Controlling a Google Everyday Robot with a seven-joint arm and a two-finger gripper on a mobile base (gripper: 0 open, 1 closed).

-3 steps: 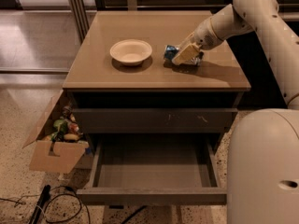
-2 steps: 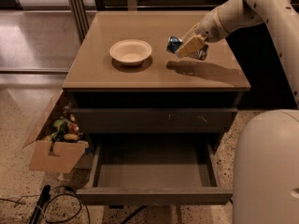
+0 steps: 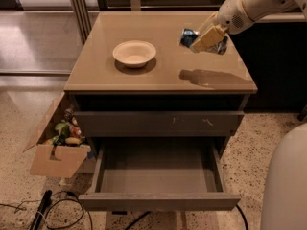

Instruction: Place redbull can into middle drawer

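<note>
Blue redbull can (image 3: 188,36) (mostly hidden) held in gripper (image 3: 202,40) above tabletop (image 3: 163,73).

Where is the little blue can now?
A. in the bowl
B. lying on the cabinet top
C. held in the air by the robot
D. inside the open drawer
C: the gripper, above the right side of the cabinet top, has its jaws shut on the redbull can, its shadow cast below.

The gripper (image 3: 207,36) is hovering over the right rear of the cabinet top (image 3: 158,78), clamping the can (image 3: 188,36) sideways clear of the surface, while the bowl (image 3: 134,53) is sitting to its left and the drawer (image 3: 158,171) is standing open below.
</note>
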